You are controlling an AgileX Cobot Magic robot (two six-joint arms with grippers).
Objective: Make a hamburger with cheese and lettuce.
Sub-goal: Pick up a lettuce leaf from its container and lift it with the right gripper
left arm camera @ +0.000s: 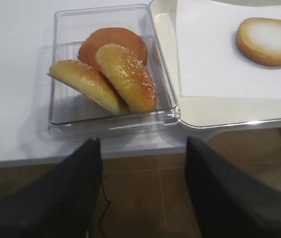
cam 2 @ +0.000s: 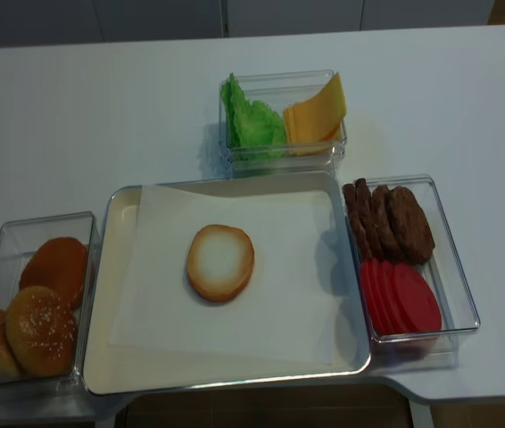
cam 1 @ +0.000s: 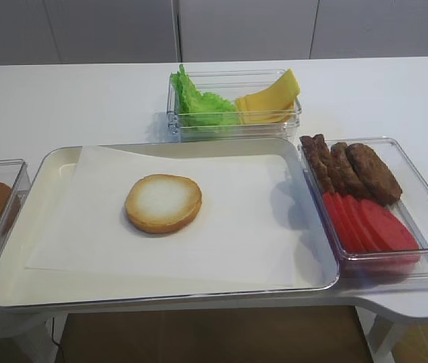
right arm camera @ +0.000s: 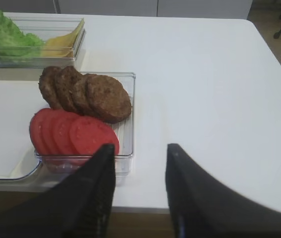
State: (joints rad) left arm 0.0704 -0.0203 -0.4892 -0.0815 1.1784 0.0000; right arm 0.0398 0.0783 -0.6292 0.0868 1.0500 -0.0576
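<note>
Centrally, your glossy cream tray (cam 1: 55,249) carries a flat sheet of white paper (cam 1: 252,227), and the hamburger (cam 1: 163,203) there is only a round bun half, pale cut face up. Behind, a clear box (cam 1: 233,125) holds frilly lettuce (cam 1: 199,102) and smooth leaning cheese (cam 1: 271,98). Your right gripper (right arm camera: 139,153) and left gripper (left arm camera: 143,148) are both spread, empty.

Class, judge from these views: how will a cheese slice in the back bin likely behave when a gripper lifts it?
The cheese looks thin and leans curved against the bin wall, so probably floppy. Its smooth face may be slippery. Slices overlap, so two might lift together.
</note>
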